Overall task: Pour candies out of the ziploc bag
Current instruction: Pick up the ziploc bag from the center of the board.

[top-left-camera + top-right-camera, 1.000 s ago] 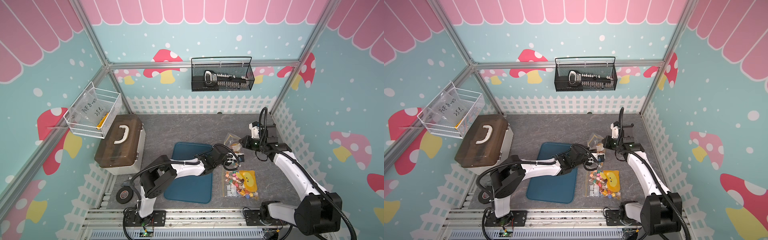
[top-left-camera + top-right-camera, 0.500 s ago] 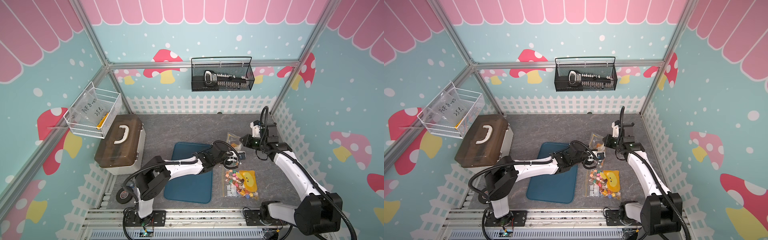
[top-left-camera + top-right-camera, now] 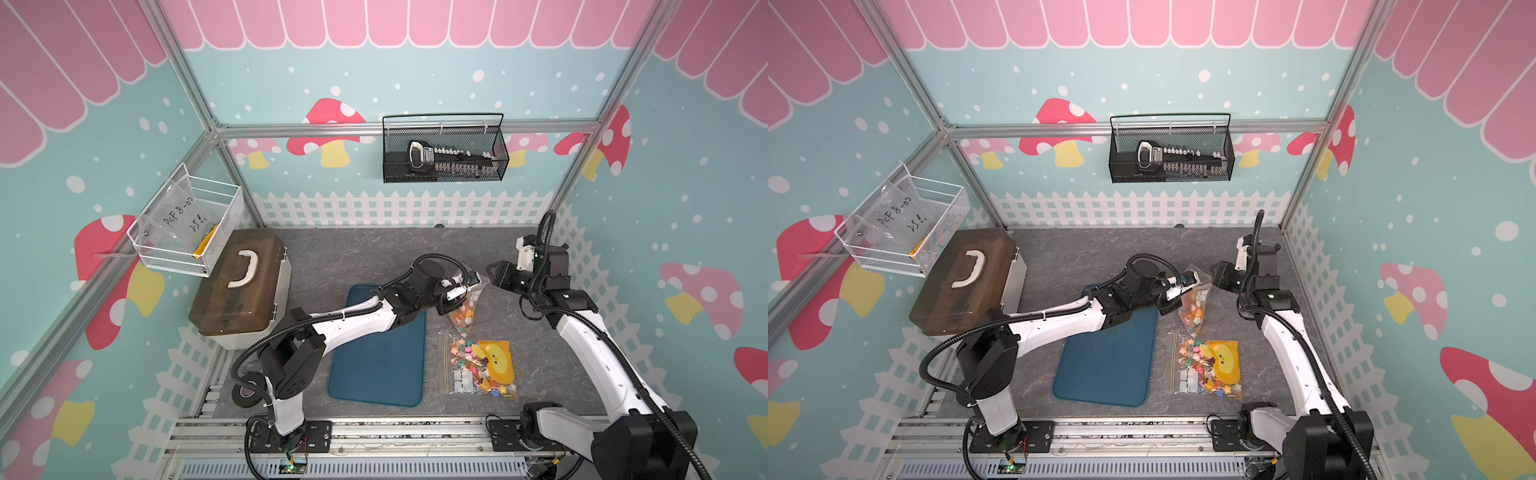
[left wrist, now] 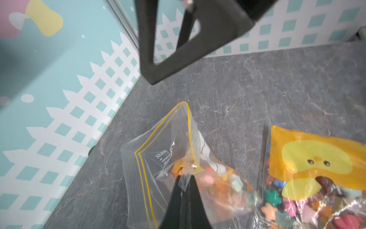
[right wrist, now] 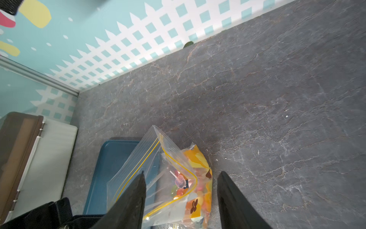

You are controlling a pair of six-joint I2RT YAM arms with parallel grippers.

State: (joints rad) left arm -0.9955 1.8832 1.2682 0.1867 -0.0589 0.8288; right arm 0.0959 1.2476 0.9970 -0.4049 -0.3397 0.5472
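The grey tabletop (image 3: 353, 257) ran open from my arms back to the picket-fence wall (image 3: 395, 208). In both top views the brown case (image 3: 239, 286) closed off the left edge and the blue mat (image 3: 378, 353) lay under my left forearm. My left pincer (image 3: 455, 289) was clenched on the upper part of the ziploc bag (image 3: 467, 303) and held it up just past the mat's right edge. My right pincer (image 3: 492, 272) stood just beside the bag's top, near the right fence. The candies (image 3: 463, 313), orange, pink and green, were bunched in the bag's tapering lower end, above a second bag (image 3: 478, 365) lying flat. I could not tell whether that tip touched anything. From my left wrist, my left pincer (image 4: 183, 182) showed its fingers pressed together on a fold of the ziploc bag's (image 4: 158, 158) clear film. The yellow zip lines were splayed apart at the mouth, and the candies (image 4: 217, 188) were only a soft blur. The second bag (image 4: 309, 164), with a yellow duck-faced packet inside, was cut off by the frame, and a black shape (image 4: 146, 49) loomed out of focus. From my right wrist, my right pincer (image 5: 182, 174) was released, with its jaws well apart. The bag's gaping lip (image 5: 138, 158) crossed one finger, though I could not tell if they touched. A few candies (image 5: 180, 182) showed near the mouth, one on a white stick.
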